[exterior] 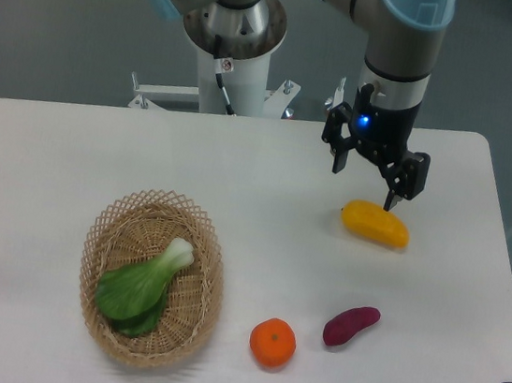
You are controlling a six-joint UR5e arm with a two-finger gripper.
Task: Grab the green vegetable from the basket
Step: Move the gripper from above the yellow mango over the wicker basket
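Over at the table's (239, 180) right side, just above the mango (376, 223): gripper (367, 180), fingers spread open and empty. Well apart from them, lower left: vegetable (142, 283) lying in the basket (111, 229), pale stem pointing up-right. Between, near the front edge: orange (273, 342) and sweet potato (350, 325).

text: none legible | labels: none | brands: none | numbers: 0 readable | signs: none | note: no surface carries readable print
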